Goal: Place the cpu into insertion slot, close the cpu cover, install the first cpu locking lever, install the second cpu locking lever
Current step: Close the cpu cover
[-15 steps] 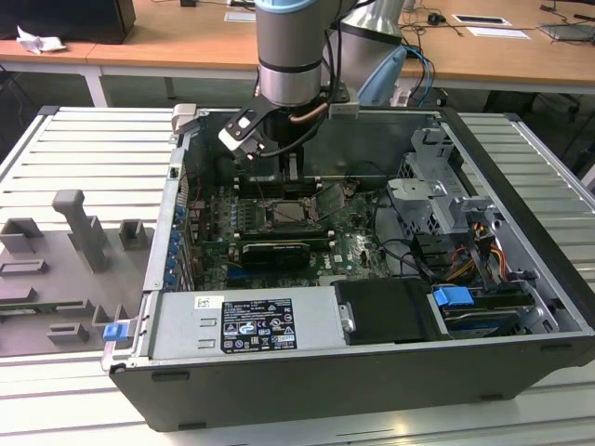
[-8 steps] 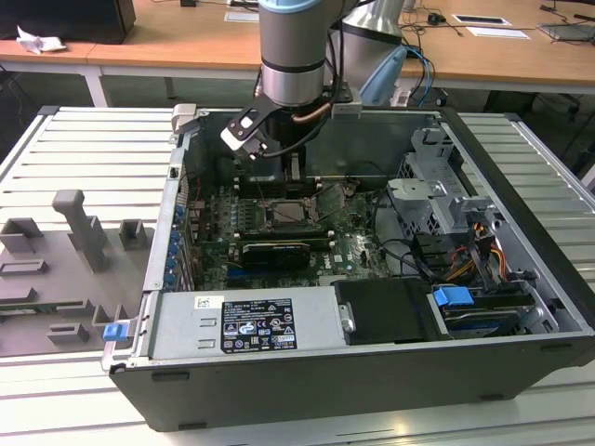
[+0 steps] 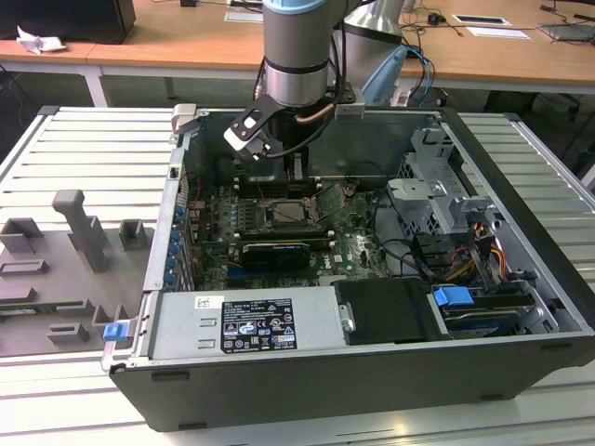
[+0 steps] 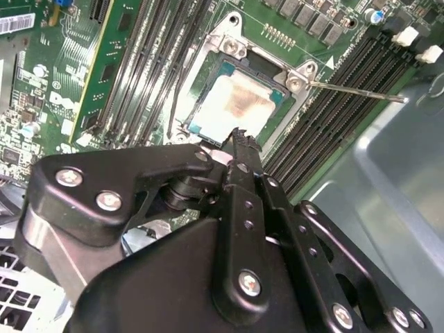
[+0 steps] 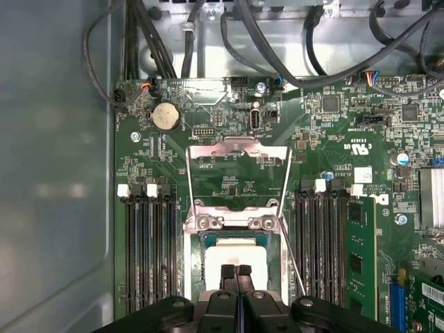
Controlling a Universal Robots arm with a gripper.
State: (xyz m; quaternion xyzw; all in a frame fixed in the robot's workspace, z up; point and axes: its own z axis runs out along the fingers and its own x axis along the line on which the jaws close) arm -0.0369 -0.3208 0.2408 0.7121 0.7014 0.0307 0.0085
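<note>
The cpu [image 5: 236,255] lies flat in the insertion slot [image 4: 229,47], its pale metal top [image 4: 236,104] facing up. The cpu cover [image 5: 239,147] is a thin silver frame, swung open and folded back away from the socket. My gripper [image 5: 236,270] hangs just above the cpu's near edge, its two black fingertips pressed together with nothing between them. In the exterior view the gripper [image 3: 297,186] reaches down into the open case over the socket [image 3: 288,214]. A thin wire locking lever [image 4: 354,90] sticks out free beside the socket.
Black memory slots [image 5: 149,250] flank the socket, with a green memory stick [image 5: 357,250] on one side. Cables [image 5: 208,35] run past the board's edge. A drive cage [image 3: 437,186] and power supply [image 3: 246,321] sit in the case. A grey fixture [image 3: 65,269] lies outside it.
</note>
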